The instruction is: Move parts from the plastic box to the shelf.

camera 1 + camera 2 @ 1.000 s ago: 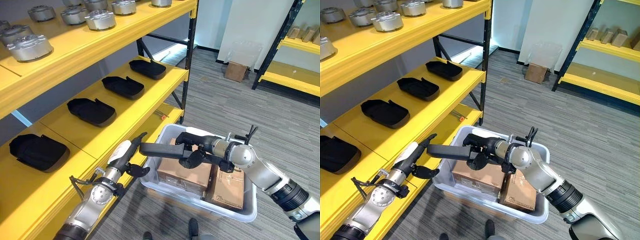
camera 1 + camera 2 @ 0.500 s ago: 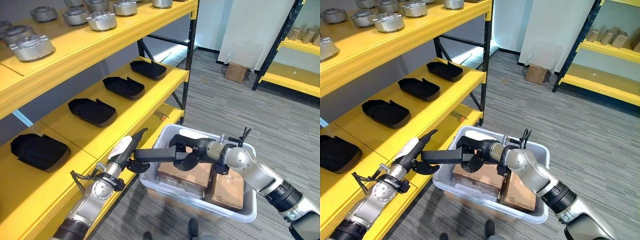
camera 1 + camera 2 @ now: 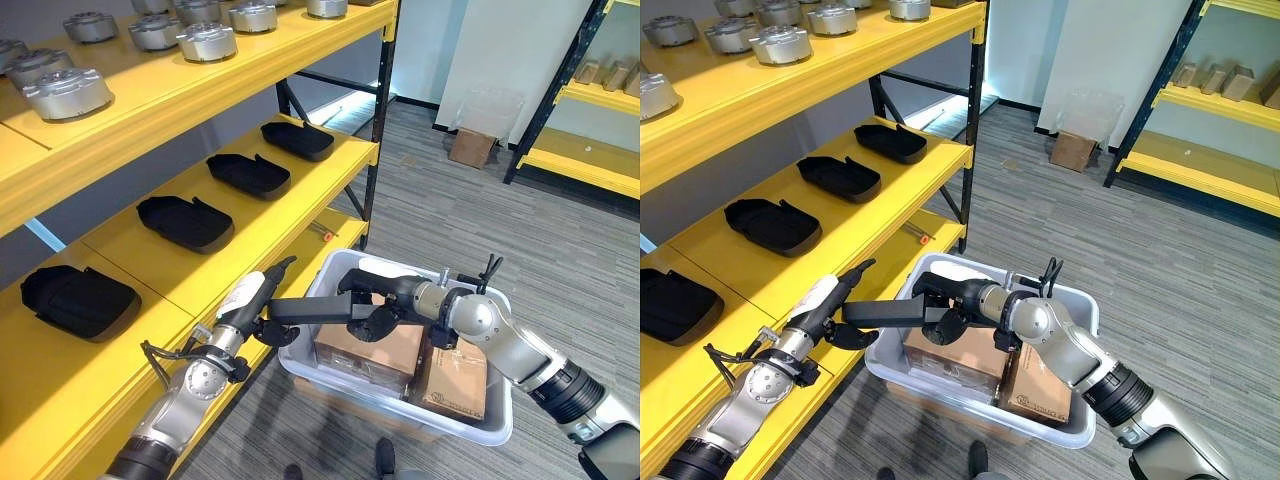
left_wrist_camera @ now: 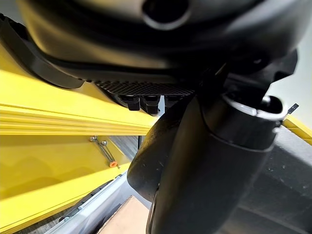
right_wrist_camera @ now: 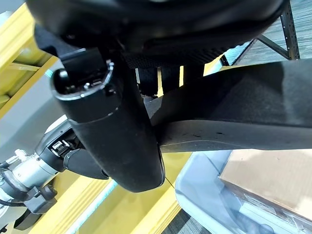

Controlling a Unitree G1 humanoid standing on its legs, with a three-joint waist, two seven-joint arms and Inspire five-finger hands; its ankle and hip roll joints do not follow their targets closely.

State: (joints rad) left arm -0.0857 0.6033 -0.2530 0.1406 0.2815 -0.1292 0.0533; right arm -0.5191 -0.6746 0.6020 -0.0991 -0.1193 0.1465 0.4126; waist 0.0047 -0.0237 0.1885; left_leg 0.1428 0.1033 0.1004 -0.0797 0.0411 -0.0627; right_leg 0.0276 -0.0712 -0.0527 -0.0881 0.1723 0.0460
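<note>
Over the plastic box [image 3: 330, 272], the right hand grips a black part [image 3: 310, 308].

We're in a storeroom: yellow racking [image 3: 290, 215] carrying rows of black trays [image 3: 185, 221] and metal castings [image 3: 64, 92], grey carpet [image 3: 450, 220], another rack [image 3: 585, 160] opposite.

A close look along the right hand [image 5: 146, 29], whose dark bulk spans the upper edge. Its thick black thumb [image 5: 117, 131] curls down against a long, flat black part [image 5: 234, 117] that stretches away to one side. Beneath the part sits the pale rim of a plastic box [image 5: 195, 187] holding a brown cardboard carton [image 5: 268, 180]. Beyond, yellow shelf [image 5: 122, 214] beams show, and the left hand [image 5: 83, 163] reaches in near the part's far end.
</note>
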